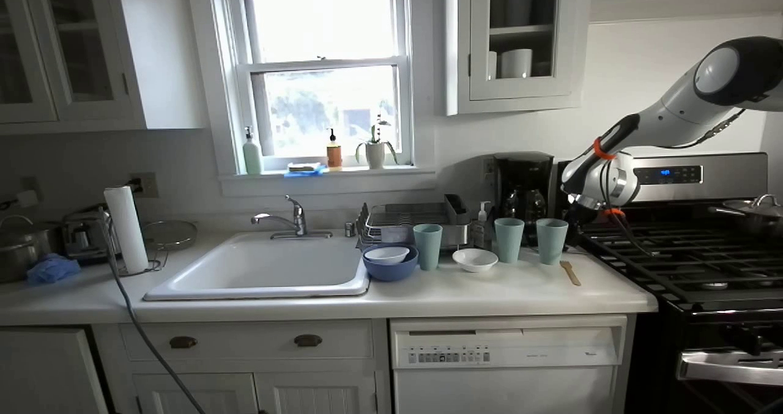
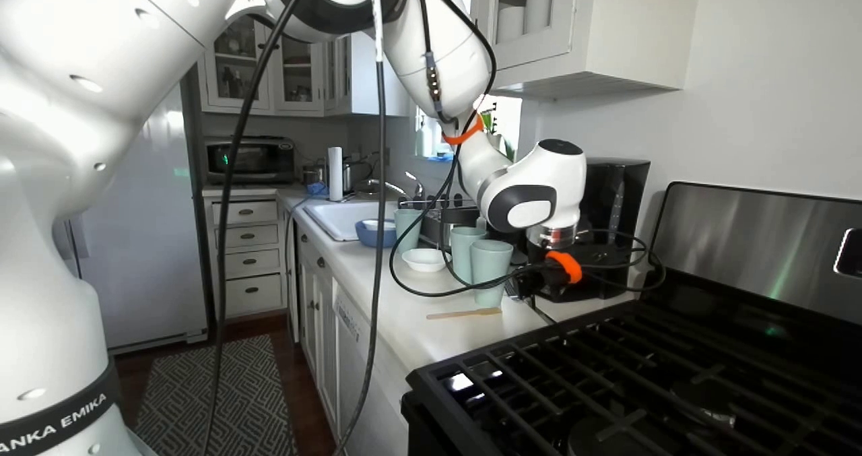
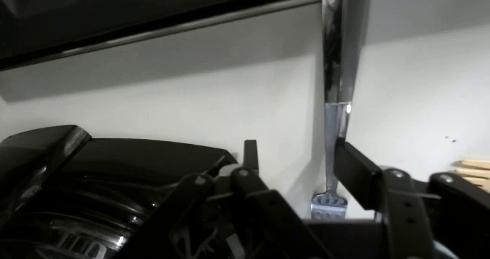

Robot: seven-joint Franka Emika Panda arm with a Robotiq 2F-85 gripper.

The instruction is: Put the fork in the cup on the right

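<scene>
A pale wooden fork (image 1: 570,273) lies on the counter in front of the right-hand teal cup (image 1: 552,243). Both also show in an exterior view, the fork (image 2: 465,314) beside the cup (image 2: 490,274). Only the fork's wooden tines (image 3: 476,171) show at the right edge of the wrist view. My gripper (image 3: 294,159) is open, pointing down behind the right-hand cup. A metal utensil with a slotted head (image 3: 337,79) lies below, between the fingers, overlapped by the right finger. Two more teal cups (image 1: 509,240) (image 1: 427,247) stand further left.
A black coffee maker (image 1: 524,166) stands close to the gripper and shows at lower left in the wrist view (image 3: 145,155). The black stove (image 2: 592,375) borders the counter. A white bowl (image 1: 475,260), a blue bowl (image 1: 391,271) and a dish rack (image 1: 410,215) stand left.
</scene>
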